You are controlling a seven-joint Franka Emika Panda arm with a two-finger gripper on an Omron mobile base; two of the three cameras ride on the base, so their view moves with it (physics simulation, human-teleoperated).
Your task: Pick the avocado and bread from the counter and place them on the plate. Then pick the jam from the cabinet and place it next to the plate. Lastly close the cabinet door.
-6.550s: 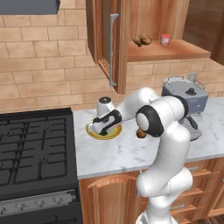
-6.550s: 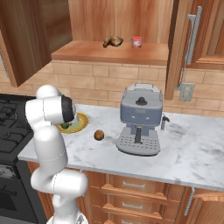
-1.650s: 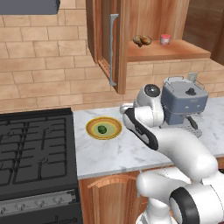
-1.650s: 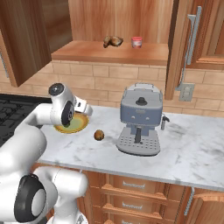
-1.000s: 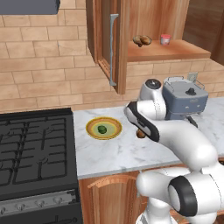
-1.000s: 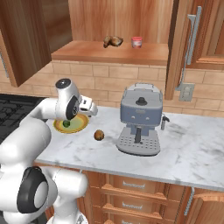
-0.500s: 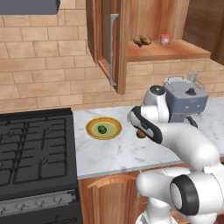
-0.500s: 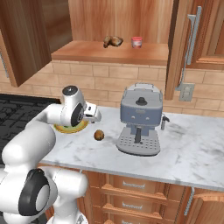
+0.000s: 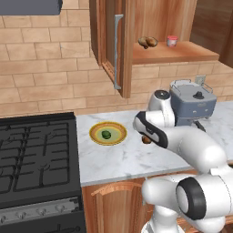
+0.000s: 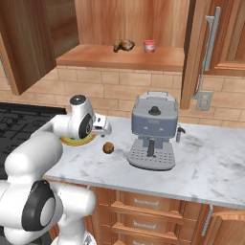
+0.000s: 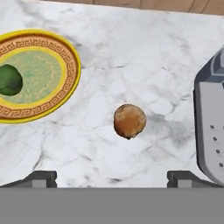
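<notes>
The avocado [image 11: 9, 80] lies on the plate [image 11: 43, 105], whose yellow-orange rim shows left of centre on the counter [image 9: 118, 157]. The bread [image 11: 129, 120], a small brown roll, sits on the marble between the plate and the coffee machine. My gripper [image 11: 113, 179] hovers just above the roll, open, with one fingertip to each side and nothing between them. From the right base view the gripper [image 10: 106, 130] hangs slightly above the bread [image 10: 108, 148]. The jam [image 9: 172, 41] stands on the shelf of the open cabinet [image 9: 182, 52]. The cabinet door [image 9: 109, 45] is swung open.
A grey coffee machine [image 10: 153, 129] stands close to the right of the bread. A lumpy tan pastry [image 10: 123, 45] lies left of the jam [image 10: 150, 46] on the shelf. The black stove [image 9: 36, 154] borders the counter on the left.
My hand has swung right from over the plate to over the bread and risen higher. The avocado has stayed on the plate. The gripper has stayed open.
</notes>
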